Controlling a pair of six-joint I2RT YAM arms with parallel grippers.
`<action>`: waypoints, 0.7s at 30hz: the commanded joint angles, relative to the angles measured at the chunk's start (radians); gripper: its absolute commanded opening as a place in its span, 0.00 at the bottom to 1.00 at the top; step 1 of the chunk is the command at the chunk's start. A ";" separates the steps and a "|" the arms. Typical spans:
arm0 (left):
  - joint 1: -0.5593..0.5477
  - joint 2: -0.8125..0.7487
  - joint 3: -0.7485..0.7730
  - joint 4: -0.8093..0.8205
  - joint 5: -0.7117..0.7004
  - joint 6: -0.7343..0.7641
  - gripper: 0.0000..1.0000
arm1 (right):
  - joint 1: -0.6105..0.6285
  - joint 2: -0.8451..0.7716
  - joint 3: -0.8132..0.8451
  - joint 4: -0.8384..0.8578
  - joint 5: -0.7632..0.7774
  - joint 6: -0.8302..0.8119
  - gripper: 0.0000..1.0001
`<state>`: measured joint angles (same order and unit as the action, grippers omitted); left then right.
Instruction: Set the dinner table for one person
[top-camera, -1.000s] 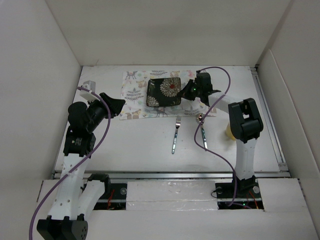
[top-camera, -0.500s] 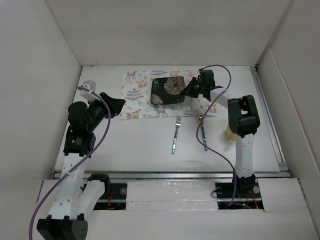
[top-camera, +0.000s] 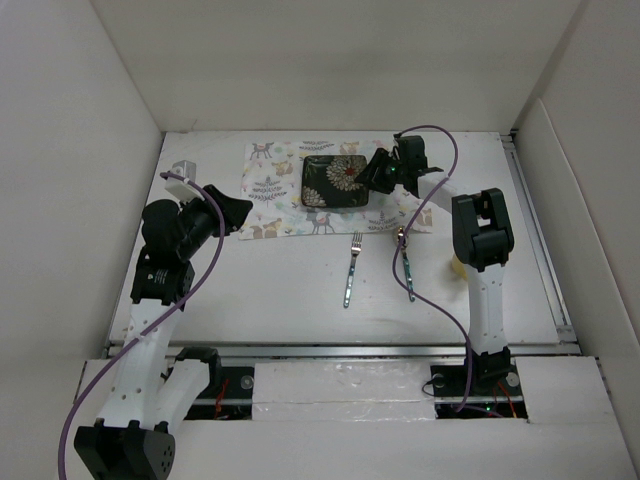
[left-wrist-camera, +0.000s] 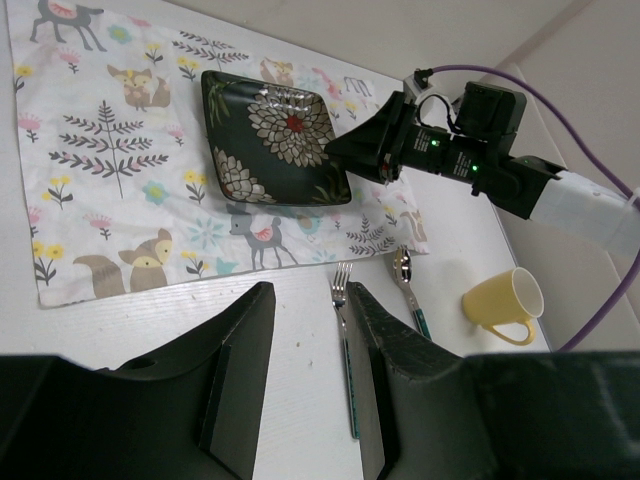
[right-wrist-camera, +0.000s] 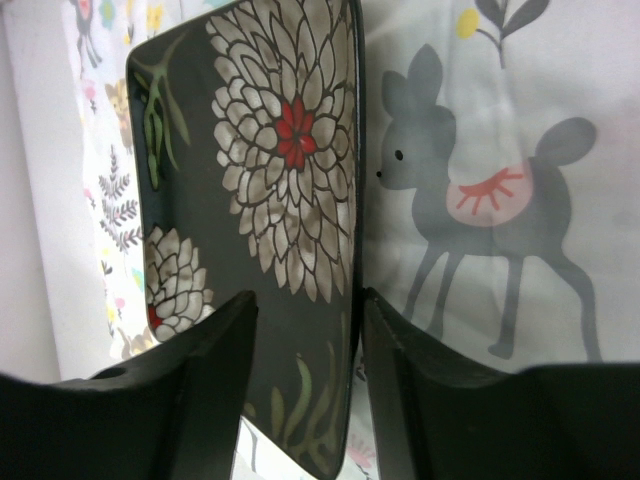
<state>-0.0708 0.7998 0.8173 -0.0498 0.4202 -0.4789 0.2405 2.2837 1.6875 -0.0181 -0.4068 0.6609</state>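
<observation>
The white desk (top-camera: 300, 310) carries everything. On its far side lies the cloth placemat (top-camera: 268, 190), and on that sits the dark flowered plate (top-camera: 335, 182) — stiff, glazed, probably slippery and breakable, so I'd take it by its raised right rim. My right pincer (right-wrist-camera: 305, 300) straddles that rim, but it is opening, not pinching. My left pincer (left-wrist-camera: 307, 292) hangs apart, empty. From above, the cup (left-wrist-camera: 505, 298) is mostly hidden behind my right arm (top-camera: 480, 240).

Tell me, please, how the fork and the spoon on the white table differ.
The fork ends in tines; the spoon ends in a rounded bowl. In the top view the fork lies left of the spoon, its handle leaning left while the spoon's leans right. Both lie on the dinner table, heads toward the placemat.
</observation>
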 joint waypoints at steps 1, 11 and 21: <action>-0.003 0.010 -0.003 0.031 0.005 0.003 0.31 | -0.006 -0.095 0.044 0.023 0.003 -0.047 0.55; -0.056 0.150 0.075 0.002 0.034 0.045 0.18 | -0.006 -0.358 -0.090 -0.056 0.183 -0.187 0.54; -0.377 0.375 0.212 -0.127 -0.282 0.095 0.31 | 0.115 -0.943 -0.724 0.227 0.376 -0.135 0.00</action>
<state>-0.4278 1.1507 1.0122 -0.1497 0.2153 -0.3977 0.3042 1.4555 1.0912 0.1150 -0.1253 0.5117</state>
